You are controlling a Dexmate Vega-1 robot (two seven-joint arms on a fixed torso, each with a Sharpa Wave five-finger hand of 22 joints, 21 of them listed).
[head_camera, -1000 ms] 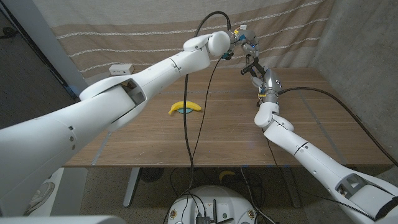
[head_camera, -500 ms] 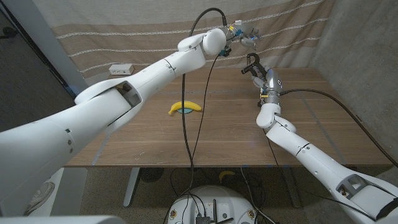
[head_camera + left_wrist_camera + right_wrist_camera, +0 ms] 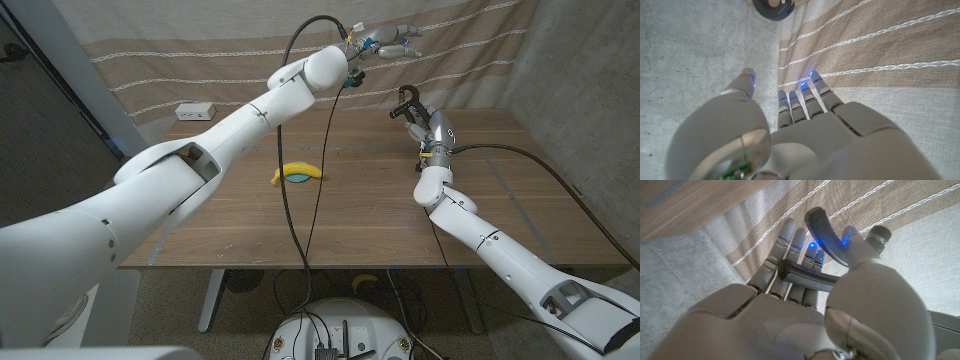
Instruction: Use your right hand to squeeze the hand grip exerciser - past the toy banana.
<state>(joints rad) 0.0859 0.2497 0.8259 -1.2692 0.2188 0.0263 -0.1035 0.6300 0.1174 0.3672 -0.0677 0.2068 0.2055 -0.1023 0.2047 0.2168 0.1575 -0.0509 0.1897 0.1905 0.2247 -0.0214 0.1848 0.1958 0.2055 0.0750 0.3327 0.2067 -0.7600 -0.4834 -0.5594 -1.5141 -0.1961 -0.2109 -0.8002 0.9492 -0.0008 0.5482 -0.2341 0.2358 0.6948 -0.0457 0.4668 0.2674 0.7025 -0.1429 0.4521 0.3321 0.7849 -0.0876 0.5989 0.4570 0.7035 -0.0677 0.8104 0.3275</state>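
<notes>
The black hand grip exerciser is held in my right hand, raised above the table's far right part, past the toy banana that lies yellow on the wood mid-table. In the right wrist view my right hand has its fingers stretched out behind one black handle of the exerciser, and the other handle curves up by the thumb. My left hand hangs high in front of the striped curtain, fingers stretched out and holding nothing. The left wrist view shows the left hand open toward the curtain.
A small white box sits at the table's far left edge. The striped curtain hangs behind the wooden table, and a grey concrete wall stands at the right. Black cables trail from both arms.
My left hand has risen and drawn away from the right hand, up toward the curtain. The right hand has kept the exerciser in nearly the same place.
</notes>
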